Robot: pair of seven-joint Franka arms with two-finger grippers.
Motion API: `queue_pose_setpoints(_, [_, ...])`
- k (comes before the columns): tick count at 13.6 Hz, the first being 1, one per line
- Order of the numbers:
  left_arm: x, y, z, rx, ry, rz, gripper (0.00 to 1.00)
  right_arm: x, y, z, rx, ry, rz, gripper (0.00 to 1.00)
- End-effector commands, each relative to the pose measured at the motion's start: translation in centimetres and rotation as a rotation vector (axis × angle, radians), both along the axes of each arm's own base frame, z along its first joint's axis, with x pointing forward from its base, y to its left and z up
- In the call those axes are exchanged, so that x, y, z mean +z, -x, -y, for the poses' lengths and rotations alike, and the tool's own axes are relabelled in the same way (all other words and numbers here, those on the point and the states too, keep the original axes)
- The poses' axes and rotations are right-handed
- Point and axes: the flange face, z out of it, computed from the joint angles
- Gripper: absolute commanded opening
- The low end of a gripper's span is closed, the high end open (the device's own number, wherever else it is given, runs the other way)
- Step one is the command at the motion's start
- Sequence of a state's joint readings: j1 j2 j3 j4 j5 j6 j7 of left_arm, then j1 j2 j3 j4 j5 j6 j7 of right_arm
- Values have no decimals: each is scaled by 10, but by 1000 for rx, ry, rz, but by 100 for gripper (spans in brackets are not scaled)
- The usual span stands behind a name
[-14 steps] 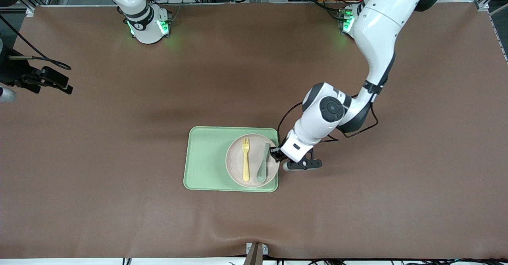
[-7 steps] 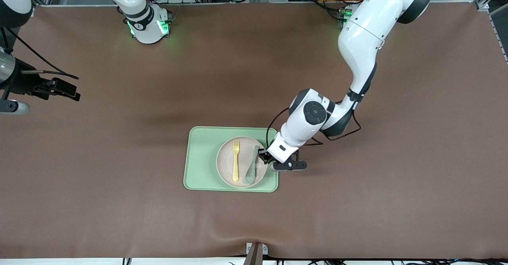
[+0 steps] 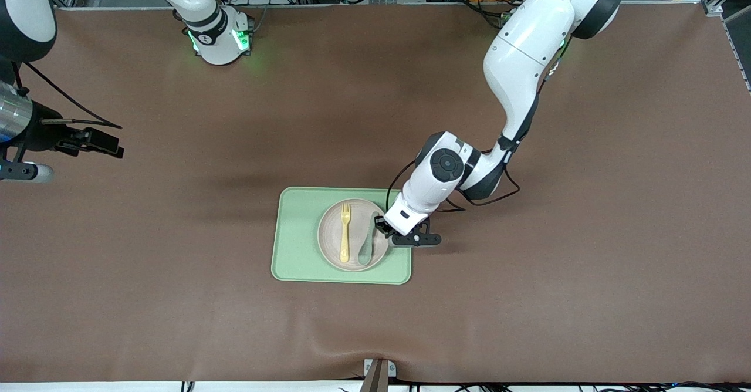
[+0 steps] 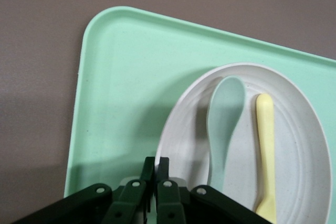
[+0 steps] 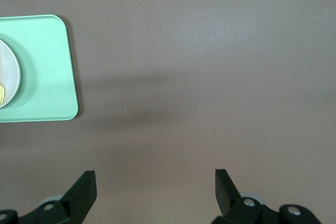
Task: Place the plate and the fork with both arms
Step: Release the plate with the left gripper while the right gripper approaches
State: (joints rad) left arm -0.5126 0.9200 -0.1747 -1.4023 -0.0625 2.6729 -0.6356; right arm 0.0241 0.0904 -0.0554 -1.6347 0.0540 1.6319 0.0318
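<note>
The off-white plate (image 3: 330, 236) is over the light green tray (image 3: 296, 233), at its end nearer the left arm, low over it or resting on it. The pale yellow fork (image 3: 345, 232) and a mint-green spoon (image 3: 366, 244) lie side by side in the plate. My left gripper (image 3: 380, 226) is shut on the plate's rim. The left wrist view shows its jaws (image 4: 156, 163) pinching the rim of the plate (image 4: 299, 177), with the spoon (image 4: 226, 124), the fork handle (image 4: 265, 145) and the tray (image 4: 131, 77). My right gripper (image 3: 114, 147) is open and empty over bare table at the right arm's end.
The brown table mat (image 3: 528, 298) lies bare around the tray. The right wrist view shows the open right gripper (image 5: 156, 179) over the mat, with the tray's corner (image 5: 42, 66) and a sliver of the plate (image 5: 9, 74) at the frame's edge.
My left gripper has carried the plate with fork and spoon toward the right arm's end, farther onto the tray, and lower. My right gripper has drifted slightly toward the tray.
</note>
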Motion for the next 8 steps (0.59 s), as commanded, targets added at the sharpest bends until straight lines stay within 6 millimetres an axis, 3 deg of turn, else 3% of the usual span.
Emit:
queue_pose_setpoints(1, [-4,-1,8,15,7,15,0,-11,-13,-32,37,2,10,100])
queue_pose_setpoints(5, [-11,4,14,14,13,26,0,-27,-31,-76,97,1,34,100])
queue_pose_setpoints(6, [-11,3,13,27,17,21,43,-26,-36,-87,92,5,39,100])
queue_pose_setpoints(7, [-9,2,12,56,24,14,99,-28,-38,-94,83,7,38,100])
queue_pose_setpoints(8, [-4,2,14,62,28,17,100,-30,-41,-94,78,8,37,100])
